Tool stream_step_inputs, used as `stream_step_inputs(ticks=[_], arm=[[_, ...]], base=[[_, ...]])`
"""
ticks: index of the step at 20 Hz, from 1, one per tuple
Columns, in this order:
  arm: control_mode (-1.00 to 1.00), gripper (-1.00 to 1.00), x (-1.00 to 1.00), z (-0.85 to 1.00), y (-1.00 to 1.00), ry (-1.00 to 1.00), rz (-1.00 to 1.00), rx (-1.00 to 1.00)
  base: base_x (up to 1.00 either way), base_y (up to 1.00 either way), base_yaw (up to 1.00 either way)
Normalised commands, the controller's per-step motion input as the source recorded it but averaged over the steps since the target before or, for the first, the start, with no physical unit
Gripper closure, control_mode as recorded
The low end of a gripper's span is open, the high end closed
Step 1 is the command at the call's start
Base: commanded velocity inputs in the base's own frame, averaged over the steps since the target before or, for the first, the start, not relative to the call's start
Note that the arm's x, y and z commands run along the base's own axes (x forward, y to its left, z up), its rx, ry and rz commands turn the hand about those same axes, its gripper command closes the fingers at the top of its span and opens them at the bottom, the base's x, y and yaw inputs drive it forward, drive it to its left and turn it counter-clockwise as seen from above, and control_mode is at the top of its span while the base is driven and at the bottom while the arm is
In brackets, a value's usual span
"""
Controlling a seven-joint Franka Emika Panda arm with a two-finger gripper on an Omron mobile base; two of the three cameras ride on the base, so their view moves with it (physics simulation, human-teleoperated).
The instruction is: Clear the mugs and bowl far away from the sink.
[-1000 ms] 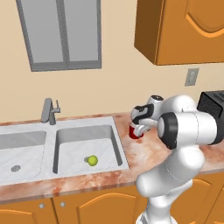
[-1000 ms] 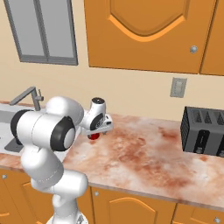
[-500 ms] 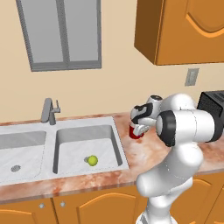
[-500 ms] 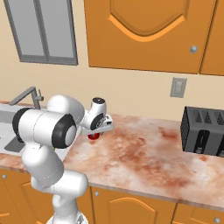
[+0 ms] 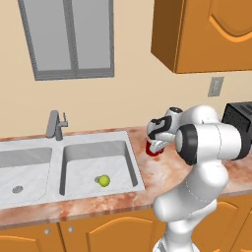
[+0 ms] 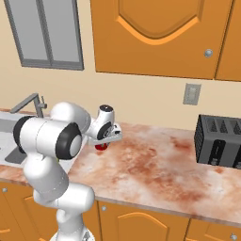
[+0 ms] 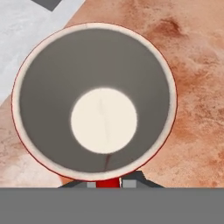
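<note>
The red mug [image 5: 153, 150] stands upright on the marbled counter just right of the sink [image 5: 134, 165]. My gripper [image 5: 158, 146] hangs straight over it, shut on the mug's handle. From the right side the mug [image 6: 100, 147] peeks out below the gripper [image 6: 105, 141]. In the hand view the mug [image 7: 94, 100] is seen from straight above, grey inside with a pale bottom. The gripper [image 7: 108, 183] has its two tips pinching the red handle at the near rim. The bowl is out of view.
A small yellow-green ball [image 5: 104, 180] lies in the sink's right basin, and the faucet [image 5: 55, 125] stands behind the divider. A dark toaster [image 6: 219, 141] sits at the counter's far right. Wall cabinets [image 6: 160, 33] hang above.
The jaws have closed from wide open onto the mug's handle. The arm and the mug have stayed in place.
</note>
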Motion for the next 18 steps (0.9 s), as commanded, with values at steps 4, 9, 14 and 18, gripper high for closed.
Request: stream_step_inputs(ticks=[4,9,14,18], arm=[[-1.0,1.0,-0.44,0.16,-0.13,-0.02,0.0,0.0],[-1.0,1.0,-0.55,0.23,-0.13,-0.02,0.0,0.0],[-1.0,1.0,-0.71,0.62,-0.06,0.0,-0.11,0.0],[-1.0,1.0,-0.63,0.7,0.0,0.0,-0.17,0.0]], base=[[0.0,0.0,0.0],[0.0,0.0,0.0],[0.0,0.0,0.0],[0.0,0.0,0.0]])
